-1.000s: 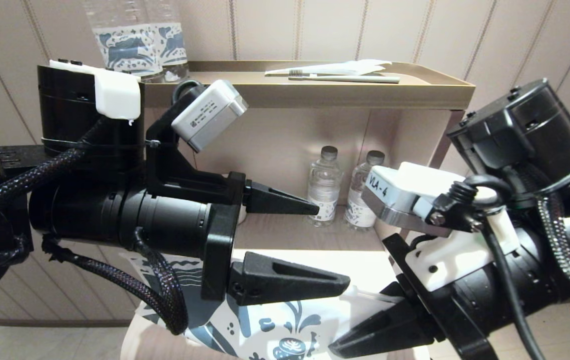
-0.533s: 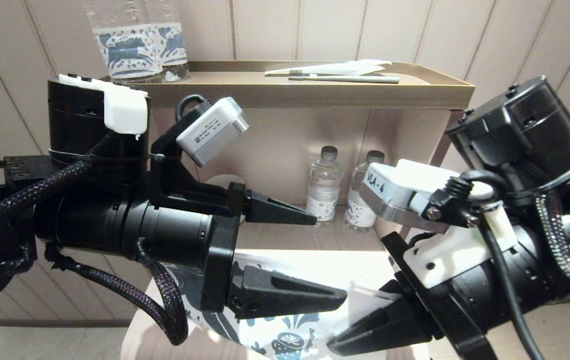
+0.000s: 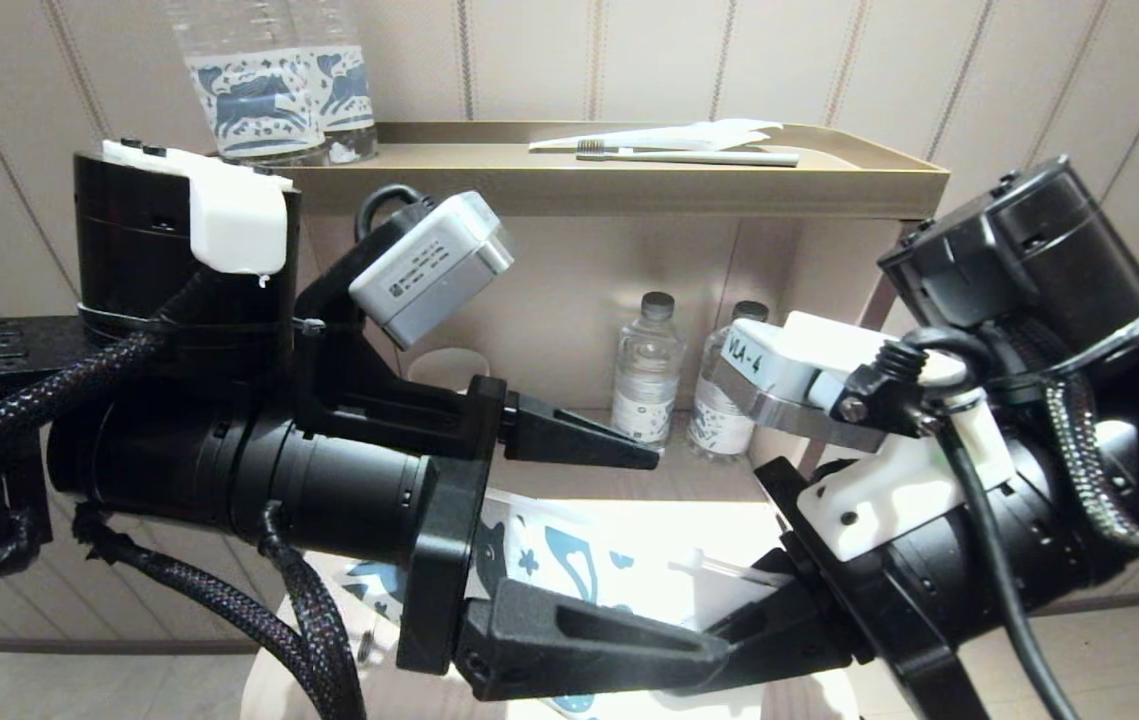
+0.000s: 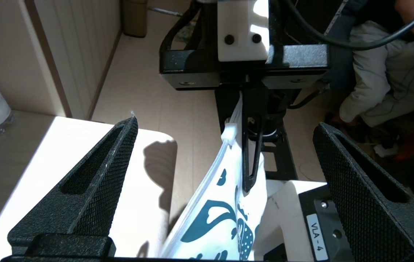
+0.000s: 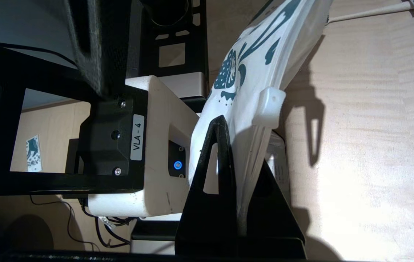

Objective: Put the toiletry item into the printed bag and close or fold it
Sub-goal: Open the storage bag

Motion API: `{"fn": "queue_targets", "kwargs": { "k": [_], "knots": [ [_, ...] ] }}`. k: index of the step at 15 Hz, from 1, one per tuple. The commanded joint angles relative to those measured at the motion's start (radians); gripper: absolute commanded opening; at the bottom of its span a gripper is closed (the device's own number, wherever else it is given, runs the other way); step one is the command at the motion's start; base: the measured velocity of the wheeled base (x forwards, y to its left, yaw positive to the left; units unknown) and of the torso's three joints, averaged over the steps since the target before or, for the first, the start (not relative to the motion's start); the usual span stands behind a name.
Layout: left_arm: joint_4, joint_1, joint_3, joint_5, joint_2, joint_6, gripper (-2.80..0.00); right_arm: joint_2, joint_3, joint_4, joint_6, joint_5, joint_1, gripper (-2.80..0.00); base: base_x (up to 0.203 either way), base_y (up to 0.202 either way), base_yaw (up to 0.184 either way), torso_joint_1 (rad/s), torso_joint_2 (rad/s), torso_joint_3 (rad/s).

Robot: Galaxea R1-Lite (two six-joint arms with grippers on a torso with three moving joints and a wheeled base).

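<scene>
The printed bag (image 3: 569,560), white with dark blue and teal motifs, hangs above the pale table (image 5: 366,145). My right gripper (image 5: 243,145) is shut on the bag's (image 5: 250,62) zip edge, just behind the white slider (image 5: 270,105). My left gripper (image 3: 689,556) points at the right one (image 3: 739,630) and is open. Its wide-spread fingers stand either side of the bag (image 4: 221,211) and the slider (image 4: 229,133) without touching them. A slim white stick (image 5: 366,12), likely the toiletry item's toothbrush, lies on the table beyond the bag's far end.
A gold tray (image 3: 829,180) on top of the shelf holds a greyish-green toothbrush with wrapper (image 3: 689,157) and clear horse-label bottles (image 3: 269,90). Two small bottles (image 3: 646,375) stand inside the shelf. A seated person (image 4: 385,83) is beyond the right arm.
My left gripper has moved a little toward the right gripper. The bag has shifted so less of its printed face shows. The right gripper stays shut on it.
</scene>
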Motion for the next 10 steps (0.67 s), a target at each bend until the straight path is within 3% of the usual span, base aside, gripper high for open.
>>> {"fn": "queue_targets", "kwargs": {
  "k": [1, 3, 6, 7, 8, 9, 10],
  "knots": [
    [0.011, 0.000, -0.010, -0.004, -0.016, -0.002, 0.00, -0.002, 0.009, 0.003, -0.008, 0.004, 0.002, -2.80, 0.000, 0.000, 0.000, 0.000, 0.00, 0.000],
    [0.057, 0.014, -0.019, 0.000, -0.044, 0.000, 0.00, -0.020, 0.019, 0.008, -0.024, -0.002, 0.001, -2.80, 0.000, 0.000, 0.000, 0.000, 0.00, 0.000],
    [0.140, 0.071, -0.047, 0.008, -0.063, 0.038, 0.00, -0.030, 0.011, 0.079, -0.114, -0.044, -0.002, -2.80, 0.000, 0.000, 0.000, 0.000, 0.00, 0.000],
    [0.212, 0.084, -0.065, 0.008, -0.061, 0.076, 0.00, -0.039, 0.002, 0.124, -0.159, -0.099, 0.001, -2.80, 0.000, 0.000, 0.000, 0.000, 0.00, 0.000],
    [0.296, 0.098, -0.082, 0.008, -0.058, 0.158, 0.00, -0.050, -0.010, 0.168, -0.185, -0.160, 0.010, -2.80, 0.000, 0.000, 0.000, 0.000, 0.00, 0.000],
    [0.391, 0.117, -0.107, 0.007, -0.055, 0.248, 0.00, -0.058, -0.016, 0.188, -0.200, -0.186, 0.023, -2.80, 0.000, 0.000, 0.000, 0.000, 0.00, 0.000],
    [0.444, 0.133, -0.143, 0.007, -0.052, 0.282, 0.00, -0.065, -0.016, 0.188, -0.203, -0.190, 0.031, -2.80, 0.000, 0.000, 0.000, 0.000, 0.00, 0.000]
  ]
}}
